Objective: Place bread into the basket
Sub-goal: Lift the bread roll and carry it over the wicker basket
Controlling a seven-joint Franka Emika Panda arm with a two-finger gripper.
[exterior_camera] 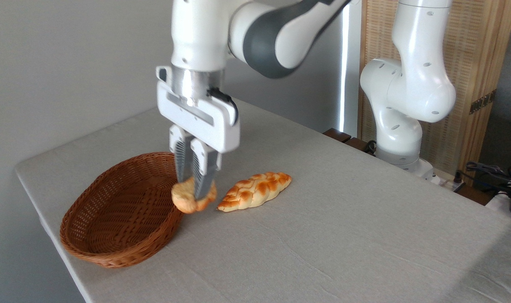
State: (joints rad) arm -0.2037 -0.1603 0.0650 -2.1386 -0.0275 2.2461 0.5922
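Fixed camera, only view. My gripper (192, 191) hangs straight down from my white arm, fingers (180, 158) vertical, jaws drawn in narrow and clamped on the bread (188, 201). The bread is a small pale-yellow bun, tilted, orange base showing at its lower right. It sits pinched between my fingertips, seemingly lifted off the table, though I can't tell for sure whether its underside clears the basket edge.

The bun is right at the 3 o'clock rim of the basket (112, 235), overlapping that rim in the picture, not down inside the bowl. Basket is oval, brown wicker, shallow, resting near the table's left corner. Nothing visible inside it.

Braided golden-brown loaf (255, 190) lies flat on the table at 3 o'clock from the bun, just beside it, a small gap between them. Its long axis runs from 8 to 2 o'clock. I am not touching it.

Table (344, 235) has a light grey cloth cover, slightly creased. My arm base (400, 139) stands at the table's far right edge, about 2 o'clock from the loaf, well apart. Wooden slatted screen (478, 63) behind the base. Dark cables (491, 172) at far right, past the table edge.
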